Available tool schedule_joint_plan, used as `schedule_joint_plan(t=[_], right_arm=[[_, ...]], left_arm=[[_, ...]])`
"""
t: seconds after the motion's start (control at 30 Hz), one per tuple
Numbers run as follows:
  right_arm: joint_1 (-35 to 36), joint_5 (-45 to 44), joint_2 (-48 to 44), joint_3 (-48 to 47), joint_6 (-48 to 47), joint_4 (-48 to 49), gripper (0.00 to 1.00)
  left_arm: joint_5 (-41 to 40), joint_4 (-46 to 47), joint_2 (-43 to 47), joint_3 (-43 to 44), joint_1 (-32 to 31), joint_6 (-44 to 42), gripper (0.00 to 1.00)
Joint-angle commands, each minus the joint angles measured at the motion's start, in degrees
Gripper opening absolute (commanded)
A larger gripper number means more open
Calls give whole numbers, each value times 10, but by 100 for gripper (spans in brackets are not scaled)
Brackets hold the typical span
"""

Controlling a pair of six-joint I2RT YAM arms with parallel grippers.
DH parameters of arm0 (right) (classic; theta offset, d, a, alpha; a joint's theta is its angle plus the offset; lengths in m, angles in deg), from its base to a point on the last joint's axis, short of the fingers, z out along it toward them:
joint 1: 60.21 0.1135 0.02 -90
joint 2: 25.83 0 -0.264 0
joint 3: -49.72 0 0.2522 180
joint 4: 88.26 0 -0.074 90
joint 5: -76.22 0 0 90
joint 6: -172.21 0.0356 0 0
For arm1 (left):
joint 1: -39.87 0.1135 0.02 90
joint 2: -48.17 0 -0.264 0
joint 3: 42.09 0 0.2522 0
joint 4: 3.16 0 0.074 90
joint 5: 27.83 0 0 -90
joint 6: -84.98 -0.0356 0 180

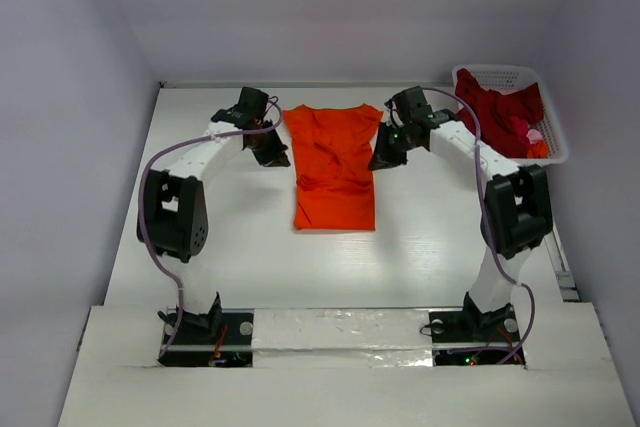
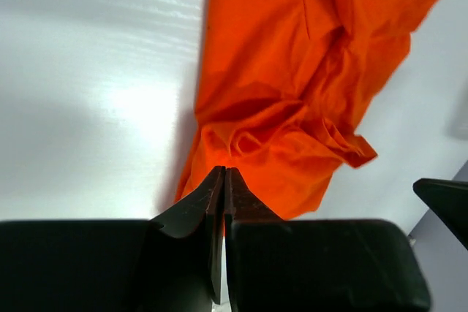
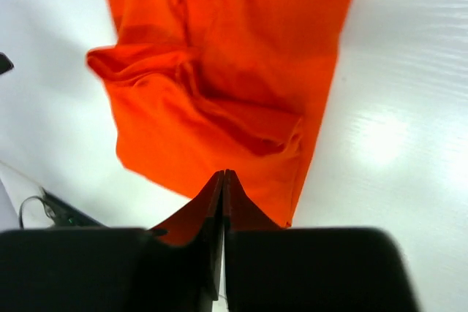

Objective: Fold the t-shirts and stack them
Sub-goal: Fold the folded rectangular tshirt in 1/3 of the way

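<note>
Claw point(image 2: 223, 173) closed – hovering empty near the orange t-shirt point(image 2: 292, 107) edge.

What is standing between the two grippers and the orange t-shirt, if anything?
Nothing visible does. The left gripper and the right gripper are both shut and empty above the table, one near each side of the orange t-shirt.

The orange t-shirt point(image 1: 334, 162) is soft matt cloth, creased and rumpled. The table point(image 1: 250, 247) is smooth white, glossy under glare. The left gripper point(image 2: 224, 174) and right gripper point(image 3: 223, 174) are black plastic, dull-sheened. Upper right, the basket point(image 1: 492, 71) is white plastic lattice.
</note>
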Motion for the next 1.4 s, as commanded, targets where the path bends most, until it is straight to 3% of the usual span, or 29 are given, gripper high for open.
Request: schedule_joint_plan(t=[0.0, 0.43, 0.77, 1.1, 1.37], right_arm=[[29, 1, -31, 17, 8, 10, 0], [55, 10, 34, 10, 20, 28, 0], [55, -2, 96, -30, 11, 22, 0], [55, -29, 165, -175, 5, -24, 0], [-15, 8, 175, -214, 22, -33, 0]], left_arm=[[10, -15, 54, -26, -8, -15, 0], [34, 39, 8, -77, -42, -11, 0], [41, 46, -68, -6, -47, -4, 0], [38, 18, -138, 88, -47, -4, 0], [24, 2, -144, 128, 3, -16, 0]])
